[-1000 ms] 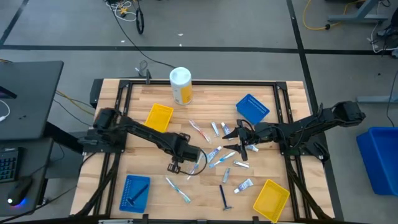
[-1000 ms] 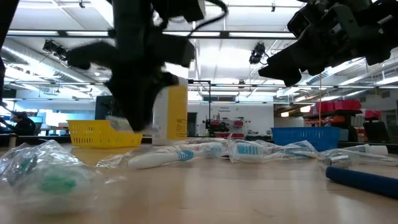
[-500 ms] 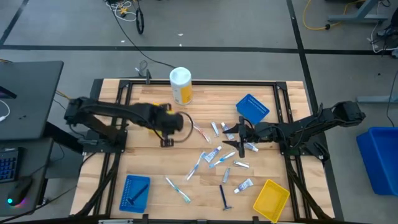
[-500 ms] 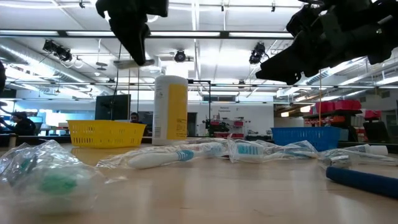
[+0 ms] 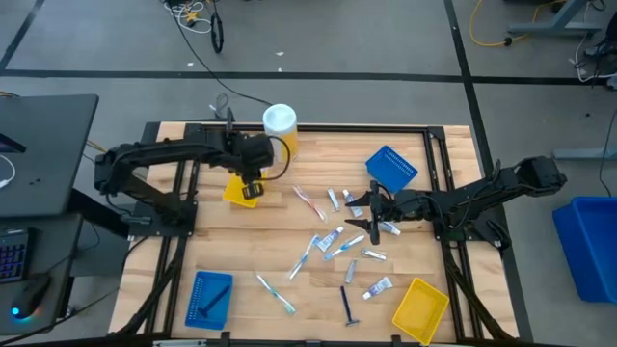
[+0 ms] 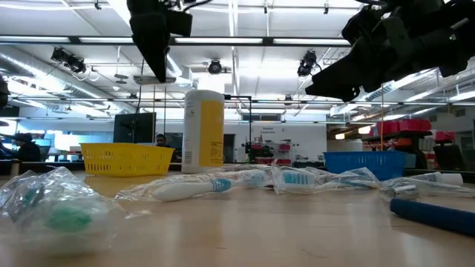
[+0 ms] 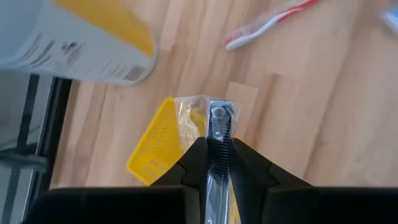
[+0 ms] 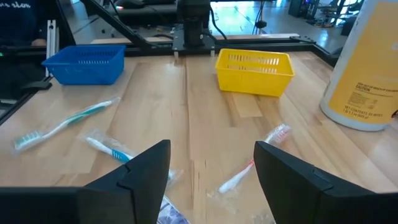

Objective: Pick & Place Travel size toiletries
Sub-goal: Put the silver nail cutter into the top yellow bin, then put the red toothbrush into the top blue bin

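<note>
The left gripper (image 5: pixel 249 190) hangs over the yellow tray (image 5: pixel 238 189) near the table's (image 5: pixel 318 154) far left corner, beside the yellow canister (image 5: pixel 280 132). Its fingers (image 7: pixel 194 163) are nearly closed on a slim item in a clear wrapper (image 7: pixel 216 127), which the left wrist view shows above the tray.

The right gripper (image 5: pixel 367 220) hovers over the middle of the table, right of centre, with its fingers (image 8: pixel 144 165) spread wide and nothing between them.

The remaining travel size toiletries (image 5: pixel 333 243) lie scattered on the table's middle and toward its near edge: wrapped toothbrushes (image 5: pixel 275 293), small white tubes (image 5: pixel 377 287) and a dark blue razor (image 5: pixel 347 306).

One blue tray (image 5: pixel 390 168) sits near the far right corner, another blue tray (image 5: pixel 208 298) at the near left corner, and a second yellow tray (image 5: pixel 421 310) at the near right corner.
</note>
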